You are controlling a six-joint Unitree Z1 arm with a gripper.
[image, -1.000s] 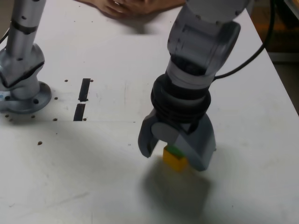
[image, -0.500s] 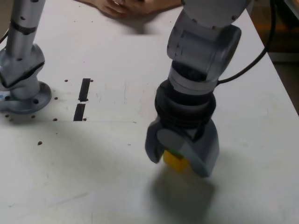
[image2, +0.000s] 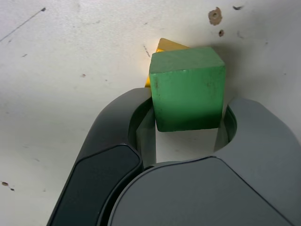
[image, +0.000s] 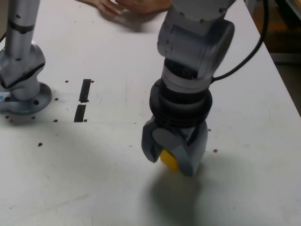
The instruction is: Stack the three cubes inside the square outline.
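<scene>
In the wrist view a green cube (image2: 187,87) sits between my gripper's (image2: 187,107) two grey jaws, which press on its opposite sides. A corner of a yellow cube (image2: 163,48) peeks out from under the green one, turned at an angle to it. In the exterior view my gripper (image: 171,159) points down at the white table (image: 117,179), with the yellow cube (image: 168,160) showing between the fingers and the green one hidden behind them. The square outline is out of view.
Two short black tape strips (image: 85,90) (image: 80,113) lie at the exterior view's left. Further left stands a second arm's grey base (image: 21,80). A person's hand (image: 120,5) rests at the far edge. The table's edge (image: 282,75) runs along the exterior view's right.
The jaws have gone from wide open to shut around the green cube. The wrist has shifted slightly toward the exterior view's left, and the yellow cube below has turned.
</scene>
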